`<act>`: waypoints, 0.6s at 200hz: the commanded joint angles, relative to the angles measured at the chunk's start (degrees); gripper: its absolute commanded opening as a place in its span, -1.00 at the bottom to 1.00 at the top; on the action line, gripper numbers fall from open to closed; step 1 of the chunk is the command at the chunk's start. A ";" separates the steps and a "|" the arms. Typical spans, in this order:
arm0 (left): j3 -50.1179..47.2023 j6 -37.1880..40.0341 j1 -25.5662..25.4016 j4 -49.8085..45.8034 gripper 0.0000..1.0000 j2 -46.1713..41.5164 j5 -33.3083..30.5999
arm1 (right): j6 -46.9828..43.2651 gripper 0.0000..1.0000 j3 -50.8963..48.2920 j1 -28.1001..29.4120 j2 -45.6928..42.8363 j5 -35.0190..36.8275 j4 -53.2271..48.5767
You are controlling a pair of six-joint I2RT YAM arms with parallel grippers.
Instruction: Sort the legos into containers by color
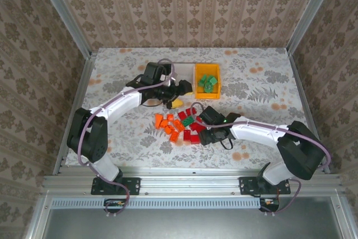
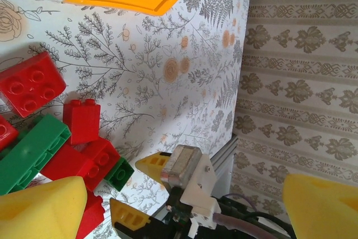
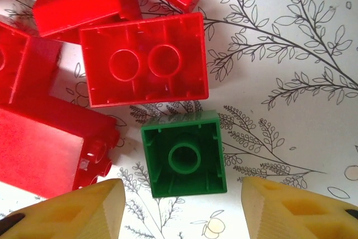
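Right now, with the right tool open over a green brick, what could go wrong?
The green brick lies right beside a red brick, so the right tool may catch or shove the red one when closing. The left tool hangs near the same pile; the two could collide.

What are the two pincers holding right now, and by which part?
Nothing. The left pincer is open with nothing in it. The right pincer is open too; a green brick lies on the table just ahead of it, untouched.
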 commanded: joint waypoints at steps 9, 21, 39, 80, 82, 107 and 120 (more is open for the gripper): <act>1.32 1.51 0.53 -0.97 0.85 0.58 0.64 | 0.43 0.09 0.95 0.09 3.50 2.61 0.90; 1.30 1.51 0.52 -1.05 0.85 0.58 0.55 | 0.77 0.06 1.07 0.13 4.21 3.65 1.11; 1.37 1.41 0.61 -1.05 0.85 0.67 0.64 | 1.15 -0.05 0.96 0.13 3.88 5.99 1.76; 1.34 1.40 0.96 -1.01 0.85 0.49 0.82 | -0.60 -0.27 2.27 0.13 4.85 7.04 2.36; 1.34 1.39 1.01 -1.01 0.85 0.49 0.82 | -0.67 -0.29 2.29 0.10 4.95 6.93 2.39; 1.36 1.42 1.36 -0.98 0.85 0.36 0.64 | -1.20 -0.36 2.98 0.05 5.71 7.12 2.31; 1.35 1.42 1.49 -1.06 0.85 0.32 0.68 | -1.21 -0.37 3.32 0.07 5.57 7.27 2.06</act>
